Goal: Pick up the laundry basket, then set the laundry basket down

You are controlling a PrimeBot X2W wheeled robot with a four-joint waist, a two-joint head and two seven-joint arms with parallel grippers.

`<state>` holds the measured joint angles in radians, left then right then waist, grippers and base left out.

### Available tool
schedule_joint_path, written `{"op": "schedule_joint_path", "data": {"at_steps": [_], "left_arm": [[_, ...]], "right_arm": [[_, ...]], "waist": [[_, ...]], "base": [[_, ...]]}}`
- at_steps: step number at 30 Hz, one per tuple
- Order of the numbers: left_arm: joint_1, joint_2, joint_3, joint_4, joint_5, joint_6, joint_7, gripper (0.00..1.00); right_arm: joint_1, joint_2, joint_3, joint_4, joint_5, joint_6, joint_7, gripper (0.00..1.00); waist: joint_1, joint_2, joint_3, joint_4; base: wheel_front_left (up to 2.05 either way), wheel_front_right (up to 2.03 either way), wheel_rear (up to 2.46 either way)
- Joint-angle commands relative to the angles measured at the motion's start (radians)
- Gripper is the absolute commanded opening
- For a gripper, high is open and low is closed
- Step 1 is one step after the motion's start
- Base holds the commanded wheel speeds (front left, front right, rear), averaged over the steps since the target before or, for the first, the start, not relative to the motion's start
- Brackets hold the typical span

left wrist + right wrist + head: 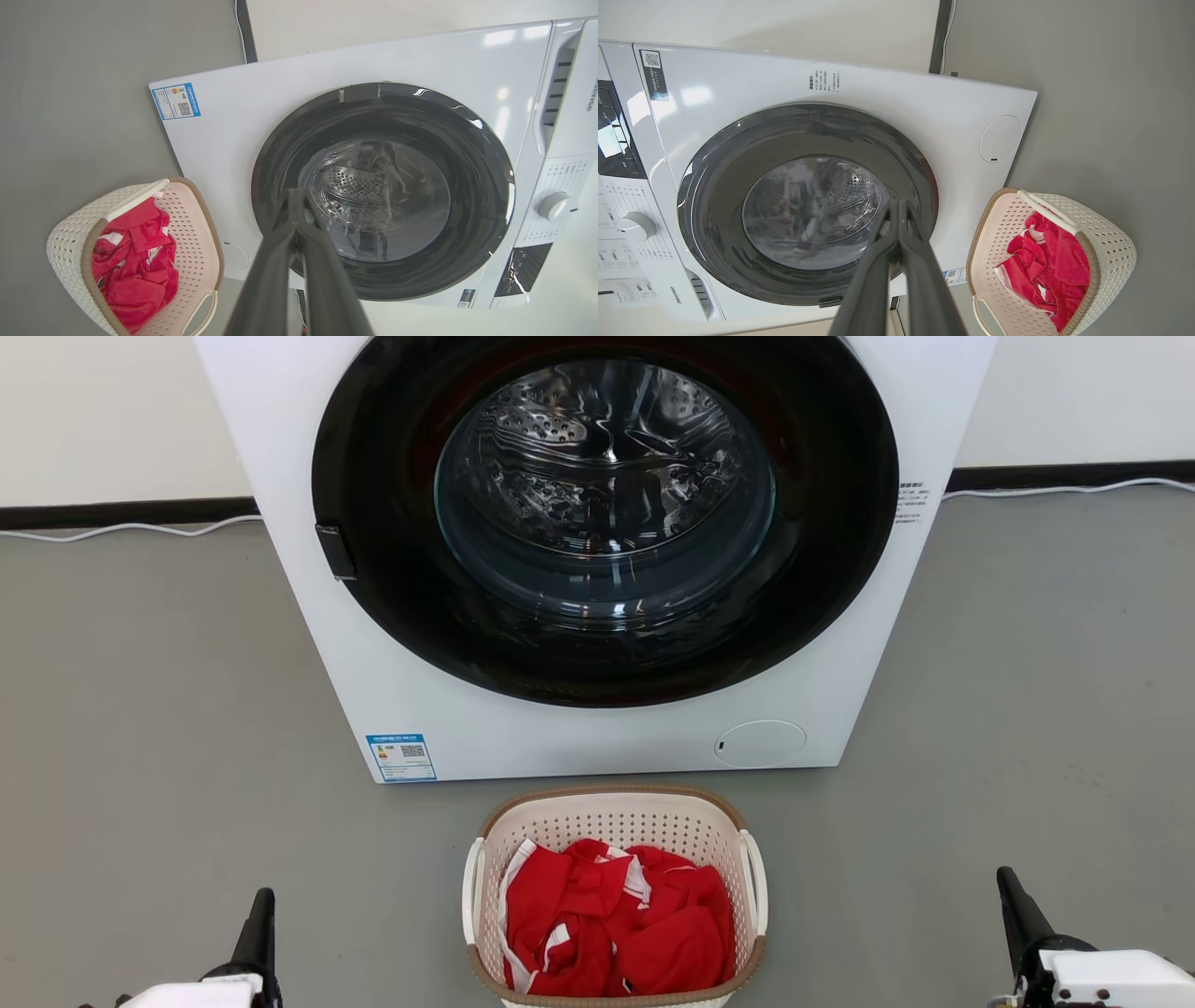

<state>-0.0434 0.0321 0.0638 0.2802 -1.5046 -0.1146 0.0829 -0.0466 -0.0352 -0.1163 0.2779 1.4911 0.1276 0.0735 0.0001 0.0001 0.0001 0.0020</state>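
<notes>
The laundry basket [616, 821] is cream-white and perforated, with a brown rim and two white side handles. It stands on the grey floor just in front of the washing machine [597, 551] and holds red and white clothes [616, 924]. The basket also shows at the lower left of the left wrist view [191, 233] and at the lower right of the right wrist view [1111, 242]. My left gripper [261, 901] is far to the basket's left, shut and holding nothing [295, 193]. My right gripper [1008, 882] is far to its right, also shut and holding nothing [899, 205].
The washing machine's round dark glass door [605, 495] is closed, its latch [334, 553] on the left. White cables [131, 530] run along the wall's dark baseboard. Bare grey floor [168, 728] lies on both sides of the machine and basket.
</notes>
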Motion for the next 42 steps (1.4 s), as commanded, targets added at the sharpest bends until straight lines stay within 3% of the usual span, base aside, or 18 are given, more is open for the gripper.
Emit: {"op": "schedule_joint_path", "data": {"at_steps": [1, 9, 42], "left_arm": [[-0.054, 0.017, 0.036, -0.029, -0.031, -0.010, 0.009, 0.00], [-0.065, 0.018, 0.050, -0.035, -0.104, -0.016, 0.030, 0.00], [-0.065, 0.018, 0.050, -0.035, -0.104, -0.016, 0.030, 0.00]], "right_arm": [[-0.048, -0.017, 0.013, -0.030, 0.038, 0.003, 0.017, 0.00], [-0.061, -0.018, 0.005, -0.033, 0.120, 0.003, 0.037, 0.00], [-0.061, -0.017, 0.004, -0.033, 0.118, 0.003, 0.039, 0.00]], "waist": [[0.0000, -0.0001, 0.001, 0.000], [0.0000, -0.0001, 0.003, -0.002], [0.0000, -0.0001, 0.003, -0.002]], "base": [[0.00, 0.00, 0.00], [0.00, 0.00, 0.00], [0.00, 0.00, 0.00]]}}
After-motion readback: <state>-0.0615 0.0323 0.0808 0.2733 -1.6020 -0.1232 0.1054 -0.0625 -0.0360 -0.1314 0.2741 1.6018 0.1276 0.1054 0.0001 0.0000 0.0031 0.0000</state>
